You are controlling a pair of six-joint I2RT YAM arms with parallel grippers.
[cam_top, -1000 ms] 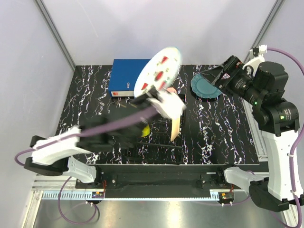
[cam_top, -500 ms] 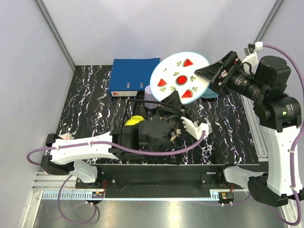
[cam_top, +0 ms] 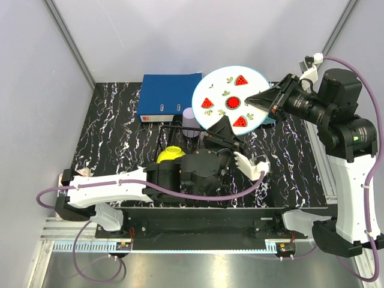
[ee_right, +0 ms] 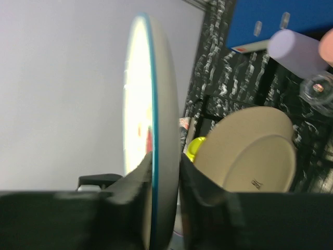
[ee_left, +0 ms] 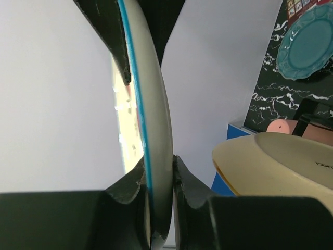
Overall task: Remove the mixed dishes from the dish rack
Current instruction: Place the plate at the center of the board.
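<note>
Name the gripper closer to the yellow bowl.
Left. The left gripper clamps the watermelon plate at its near rim, up-right of the yellow bowl; the right gripper holds the right rim, farther away.

My right hand pinches the watermelon plate edge-on; peach plate at four o'clock, binder at one.

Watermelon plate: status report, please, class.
Left gripper shut on watermelon plate. Right gripper shut on it too. Plate aloft between both arms. Nothing seen in the way.

White plate with red watermelon print, blue binder, yellow bowl, teal plate.
</note>
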